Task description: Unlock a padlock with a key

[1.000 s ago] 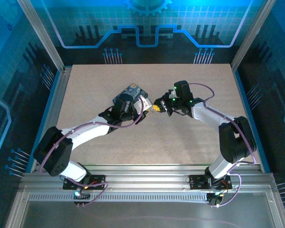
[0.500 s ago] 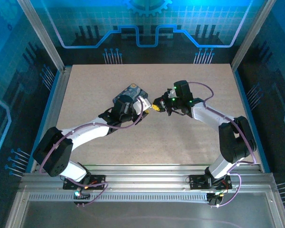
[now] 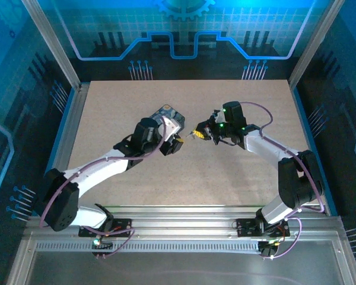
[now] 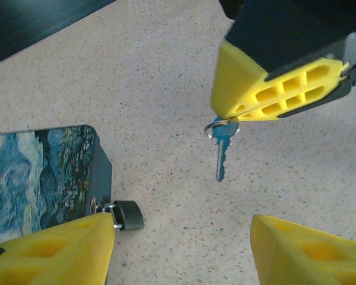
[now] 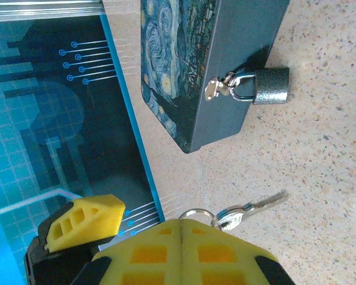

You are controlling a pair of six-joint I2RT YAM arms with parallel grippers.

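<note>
While padlock (image 5: 270, 86) hangs shut on box (image 5: 225, 59) hasp, nine o'clock of key (image 5: 252, 209): right claw (image 5: 181, 231) pinches key, left claw (image 4: 184, 237) open; insertion, turn outstanding.

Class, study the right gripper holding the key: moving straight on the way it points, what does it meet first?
Probably the blue patterned box, near its corner; the padlock hangs to one side of that line. Depth is unclear, so the right gripper, holding the key, might touch the table first.
</note>
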